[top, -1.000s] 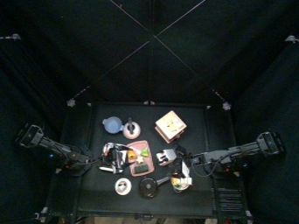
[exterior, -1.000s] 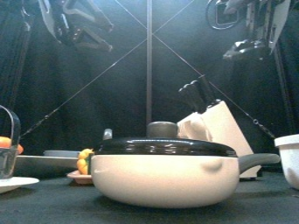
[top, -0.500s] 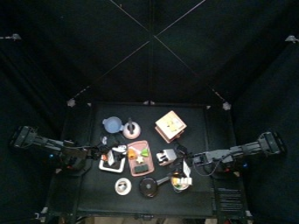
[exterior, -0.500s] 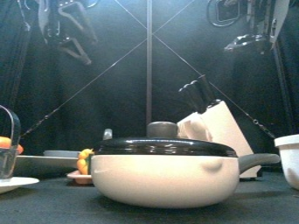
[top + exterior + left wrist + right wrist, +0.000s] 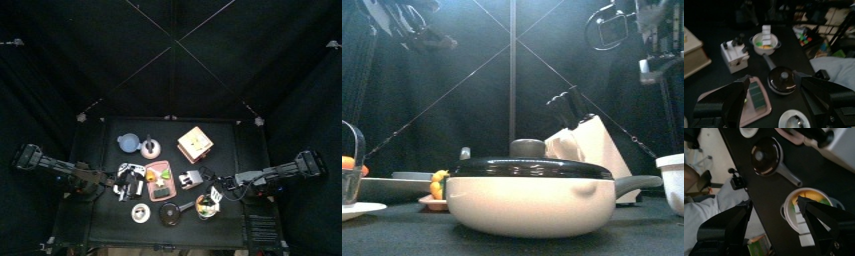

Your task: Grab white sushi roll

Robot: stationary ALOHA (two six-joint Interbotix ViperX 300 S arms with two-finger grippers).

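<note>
The left hand (image 5: 775, 80), open and empty, hangs at the pink tray (image 5: 763, 111) edge, nearer than the equally open, empty right hand (image 5: 774, 202).

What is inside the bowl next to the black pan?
The bowl holds a white block and something green. In the left wrist view the block stands upright. What lies beneath is yellow and green.

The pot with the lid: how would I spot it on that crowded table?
Find the black table and look along its front edge. The pot stands mid-edge, cream-sided, with a long handle. Unlike the open bowl beside it, it wears a dark knobbed lid.
</note>
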